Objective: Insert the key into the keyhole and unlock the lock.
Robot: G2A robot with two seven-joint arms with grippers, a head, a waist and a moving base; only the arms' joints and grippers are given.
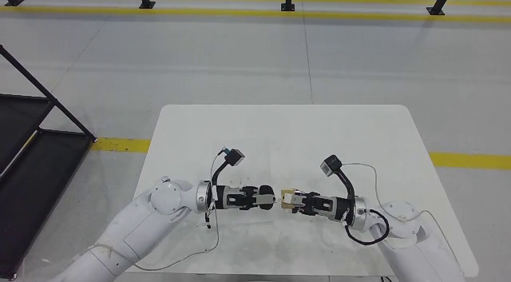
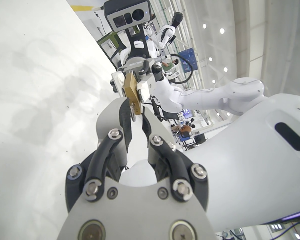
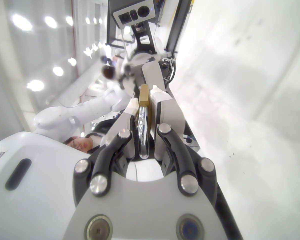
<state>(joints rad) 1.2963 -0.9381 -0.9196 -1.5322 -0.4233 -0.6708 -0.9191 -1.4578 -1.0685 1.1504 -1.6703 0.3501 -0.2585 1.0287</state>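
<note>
The right gripper (image 3: 143,102) pinches the lock (image 3: 144,96); the left gripper (image 2: 134,108) is closing around the key (image 2: 133,113) at the lock's base.

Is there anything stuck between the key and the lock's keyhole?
Nothing I can see. The left claw is open around the key, which sits right against the end of the brass lock, which the right claw grips. The keyhole itself is hidden behind the key, so I can't tell how far in it is.

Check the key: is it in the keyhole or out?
Apparently in: the key, between the left gripper's open fingers, shows only its head, tight against the end of the lock. How deep it sits, cannot tell.
</note>
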